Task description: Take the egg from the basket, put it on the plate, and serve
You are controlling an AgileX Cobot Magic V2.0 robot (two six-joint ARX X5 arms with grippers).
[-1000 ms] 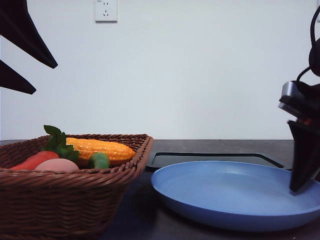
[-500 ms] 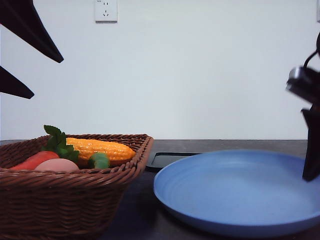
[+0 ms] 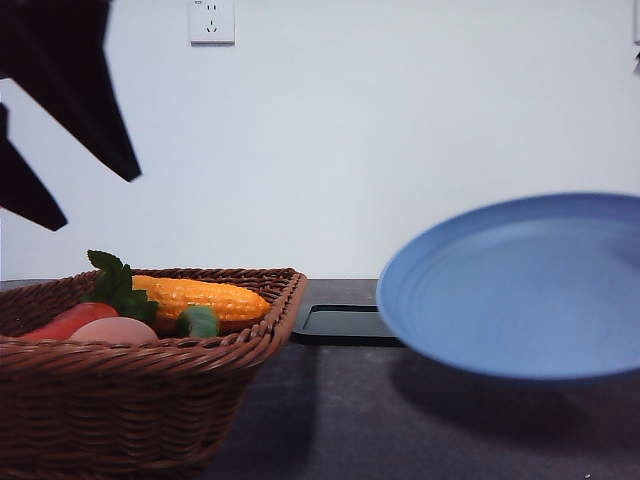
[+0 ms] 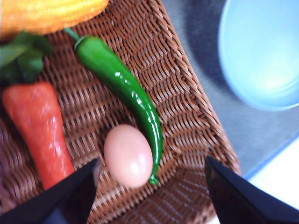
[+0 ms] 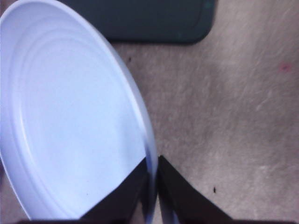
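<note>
One egg (image 4: 128,155), smooth, pinkish-brown, lying in the basket (image 4: 196,121) between one carrot (image 4: 41,128) and one green chili (image 4: 122,86); one corn cob (image 3: 200,297) behind. One blue plate (image 3: 520,290), tilted above the surface (image 3: 340,410), rim pinched by right end effector (image 5: 152,179). Left end effector (image 4: 149,186) spread wide over the egg.

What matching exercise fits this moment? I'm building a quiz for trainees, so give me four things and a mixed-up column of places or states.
Things:
1. egg
2. plate
3. left gripper
4. black tray

Places or states:
A. lying flat on the table beyond the plate
B. lifted off the table, rim pinched by the right gripper
C. lying in the basket beside the green pepper
D. open, above the basket

Pairs: 1-C, 2-B, 3-D, 4-A
</note>
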